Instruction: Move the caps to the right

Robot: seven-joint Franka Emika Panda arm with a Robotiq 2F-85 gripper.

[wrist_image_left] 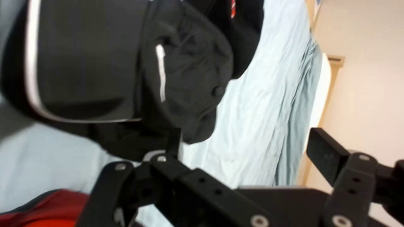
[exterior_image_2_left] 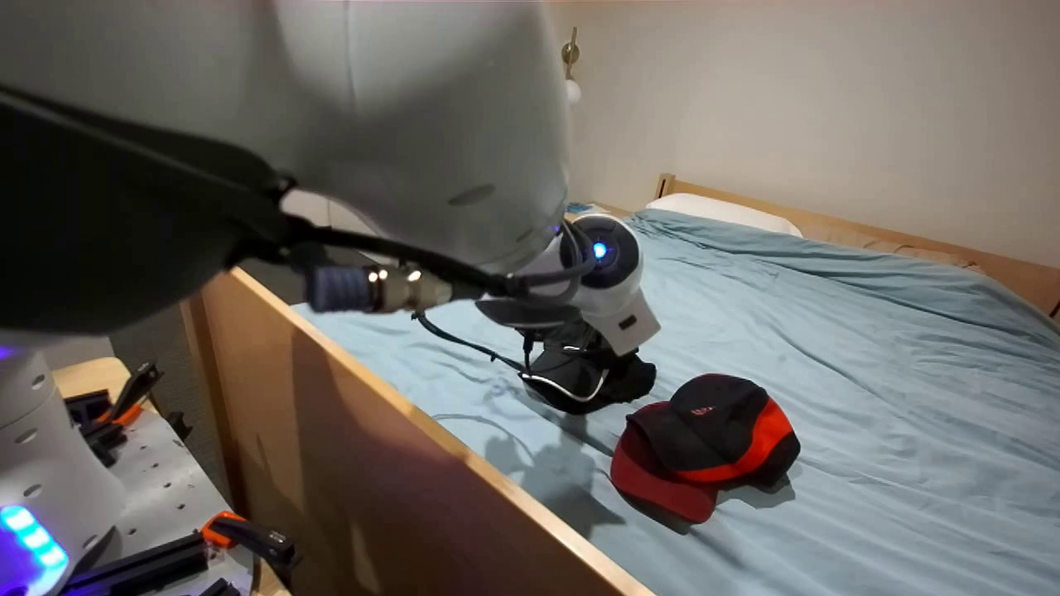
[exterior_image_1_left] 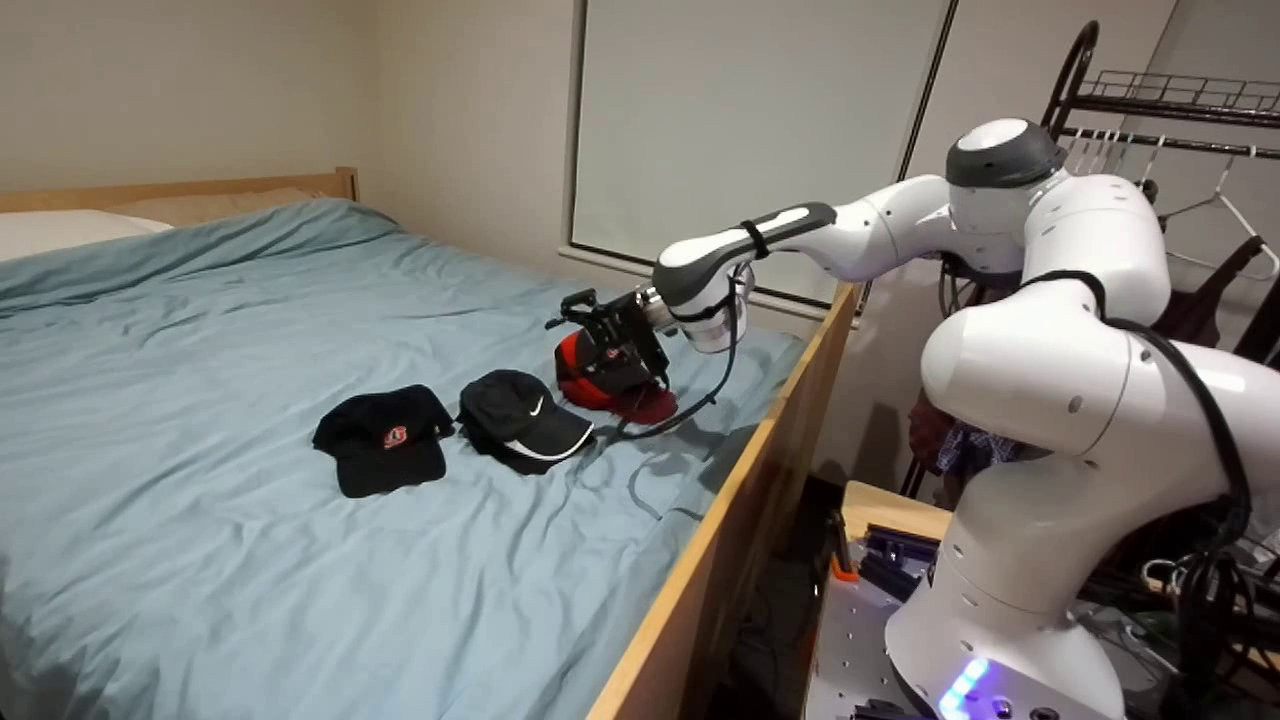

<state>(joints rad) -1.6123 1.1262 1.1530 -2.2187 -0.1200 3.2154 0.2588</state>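
A black cap with a red logo (exterior_image_1_left: 385, 440) lies on the bed. Beside it is a black cap with a white swoosh and white-edged brim (exterior_image_1_left: 522, 412); more black fabric shows beneath, perhaps another cap. A red and black cap (exterior_image_1_left: 572, 372) lies partly behind my gripper (exterior_image_1_left: 566, 312) in an exterior view and shows fully in an exterior view (exterior_image_2_left: 704, 439). In the wrist view, my gripper (wrist_image_left: 244, 135) is open and empty above the bed; its left finger overlaps the swoosh cap's (wrist_image_left: 186, 66) edge. The red cap (wrist_image_left: 56, 205) shows at lower left.
The blue sheet (exterior_image_1_left: 300, 590) covers the bed. A wooden side rail (exterior_image_1_left: 740, 500) stands between the bed and the robot base. A headboard (exterior_image_1_left: 260, 185) and pillow (exterior_image_1_left: 70, 228) are at the far end. A cable hangs from the wrist near the caps.
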